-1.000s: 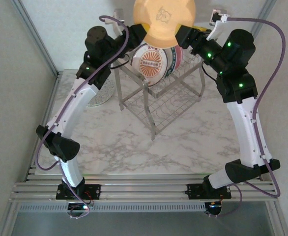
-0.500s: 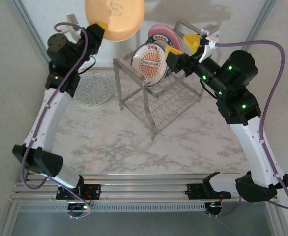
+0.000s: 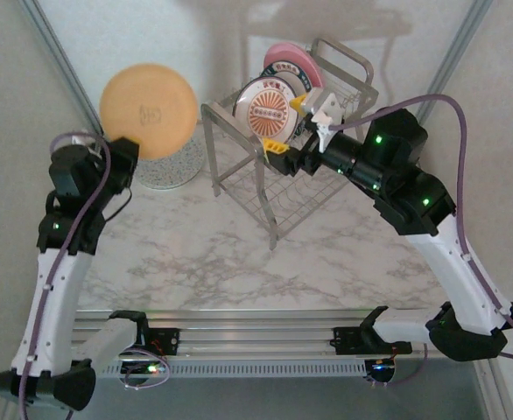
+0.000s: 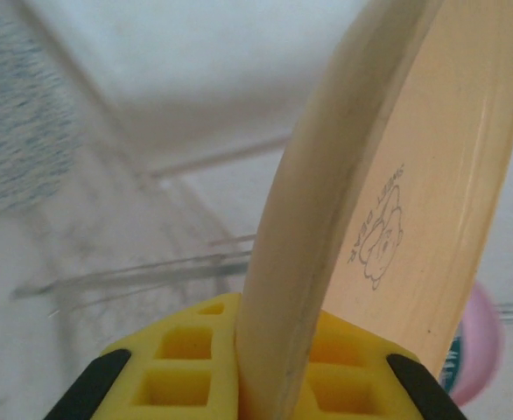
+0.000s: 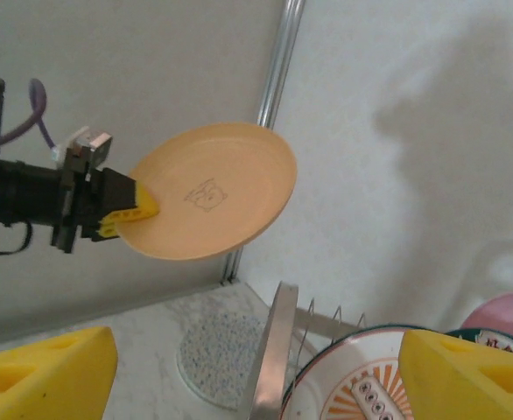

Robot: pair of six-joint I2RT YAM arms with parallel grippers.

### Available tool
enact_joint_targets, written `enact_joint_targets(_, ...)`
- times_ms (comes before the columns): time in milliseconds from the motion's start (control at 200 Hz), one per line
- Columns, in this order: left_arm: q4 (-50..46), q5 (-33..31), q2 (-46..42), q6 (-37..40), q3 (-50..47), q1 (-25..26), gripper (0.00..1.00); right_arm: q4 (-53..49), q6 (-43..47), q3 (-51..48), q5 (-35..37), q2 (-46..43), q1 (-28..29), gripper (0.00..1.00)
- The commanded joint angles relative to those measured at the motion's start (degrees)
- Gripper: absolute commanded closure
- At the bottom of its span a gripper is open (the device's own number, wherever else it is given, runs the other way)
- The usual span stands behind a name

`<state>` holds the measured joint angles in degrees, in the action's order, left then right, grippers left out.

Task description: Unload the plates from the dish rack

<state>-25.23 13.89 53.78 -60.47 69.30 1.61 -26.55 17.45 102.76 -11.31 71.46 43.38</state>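
Left hand [image 3: 125, 145] clamps orange plate [image 3: 148, 110]; right hand [image 3: 289, 124] spread by rack [image 3: 270, 210].

- White marble-patterned table top [image 3: 239, 254], grey-veined and evenly lit.
- Pale far wall [image 3: 195, 35] with soft shadows toward its right.
- Slanted metal posts at far left [image 3: 59, 66] and far right [image 3: 467, 35].
- Grooved aluminium rails [image 3: 256, 337] along the near edge.
- Grey left side panel [image 3: 11, 175], possibly matte board.
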Motion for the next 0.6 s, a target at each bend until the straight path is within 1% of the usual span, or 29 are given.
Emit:
enact_joint_targets(0,-9.0,-2.2,-4.6,-1.9,-6.6,-0.5,1.00,-0.9,2.5,-1.0,1.5,-1.9,1.3,0.15)
enact_joint_targets(145,-8.1,-1.2,-10.1,-4.3,-20.2,-0.5,1.00,-1.1,3.3,-1.7,-1.3,-2.2,1.6,0.14)
enact_joint_targets(265,-2.9,0.5,-11.7,-5.5,-29.2,-0.5,1.00,-2.5,3.5,-1.3,-3.7,-2.2,1.7,0.13)
enact_joint_targets(340,-0.2,1.4,-11.3,-5.9,-33.9,-0.4,1.00,-4.1,3.3,-0.6,-5.1,-2.1,1.7,0.13)
enact_joint_targets(465,5.8,3.4,-9.1,-7.1,-41.1,-0.5,1.00,-4.8,2.3,-1.5,-4.1,-2.6,1.9,0.13)
enact_joint_targets(596,10.5,3.2,-6.5,-6.9,-44.5,-0.5,1.00,-4.7,1.4,-2.1,-3.5,-2.9,2.0,0.13)
